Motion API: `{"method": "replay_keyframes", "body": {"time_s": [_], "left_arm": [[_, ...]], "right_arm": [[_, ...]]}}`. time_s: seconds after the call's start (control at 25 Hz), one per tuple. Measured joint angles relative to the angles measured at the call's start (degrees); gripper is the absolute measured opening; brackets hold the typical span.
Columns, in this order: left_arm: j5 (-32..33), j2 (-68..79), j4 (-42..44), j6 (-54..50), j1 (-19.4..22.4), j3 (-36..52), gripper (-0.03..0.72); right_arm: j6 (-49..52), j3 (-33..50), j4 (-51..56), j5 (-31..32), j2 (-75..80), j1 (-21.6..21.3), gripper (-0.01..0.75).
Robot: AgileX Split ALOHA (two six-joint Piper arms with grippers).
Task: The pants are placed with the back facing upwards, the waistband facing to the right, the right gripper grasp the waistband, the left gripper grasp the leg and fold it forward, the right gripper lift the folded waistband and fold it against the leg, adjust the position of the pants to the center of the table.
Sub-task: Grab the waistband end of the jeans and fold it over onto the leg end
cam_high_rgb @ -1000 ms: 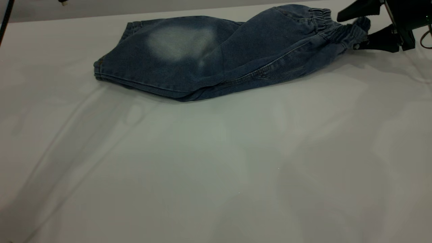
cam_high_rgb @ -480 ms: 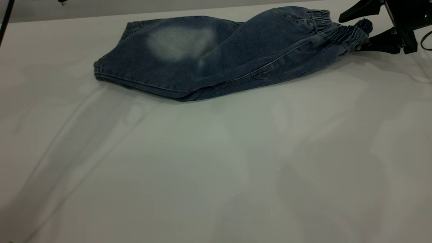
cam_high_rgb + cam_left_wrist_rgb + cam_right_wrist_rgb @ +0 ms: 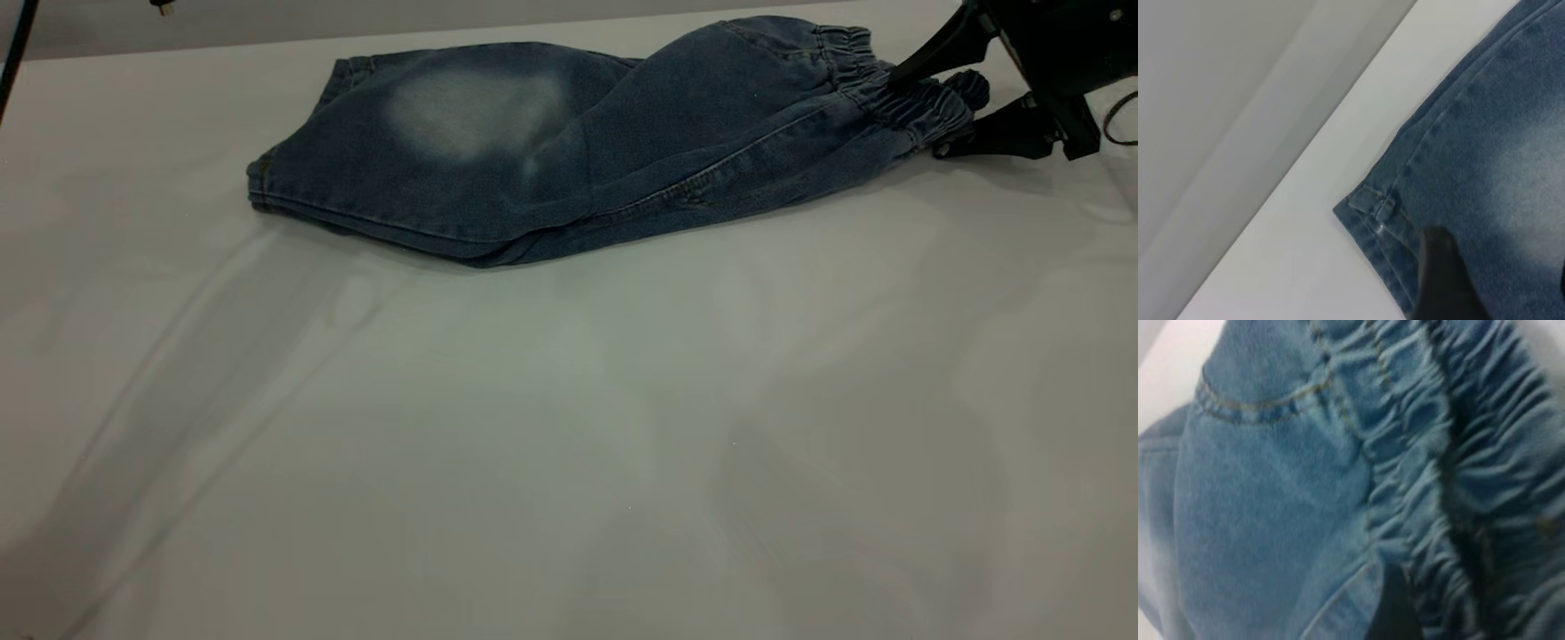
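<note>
From outside, a pale grey worktop fills the view. The pants lie folded lengthwise at its far side, a faded patch uppermost. At their right end the right gripper has its jaws spread around the waistband, one tip above, one below.

The left wrist view shows a stitched leg hem at the worktop's edge, with the left gripper's dark finger over it; its jaws are partly open.

The right wrist view shows the ruched waistband close up.

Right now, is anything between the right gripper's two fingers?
Yes: in the exterior view the right gripper is open, its fingers straddling the gathered waistband of the pants.
</note>
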Motion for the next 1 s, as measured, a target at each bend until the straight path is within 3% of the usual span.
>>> {"method": "replay_keyframes", "body": {"time_s": [0.24,0.48,0.76,1.0], "left_arm": [[0.2,0.0,0.0,0.0,0.0,0.0,0.377],[4.1,0.0,0.0,0.0,0.0,0.0,0.377],[4.7,1.0,-0.1,0.0,-1.6,0.0,0.377],[-2.3,5.7,0.0,0.4,-7.6,-0.3,0.377]], "right_arm": [[-0.6,0.0,0.7,-1.3,0.0,0.5,0.444],[-2.5,0.0,0.4,-1.4,0.0,0.1,0.108],[-6.2,0.1,0.3,4.5,-2.4,-1.9,0.108],[-6.3,0.1,-0.4,9.2,-9.6,-4.7,0.108]]}}
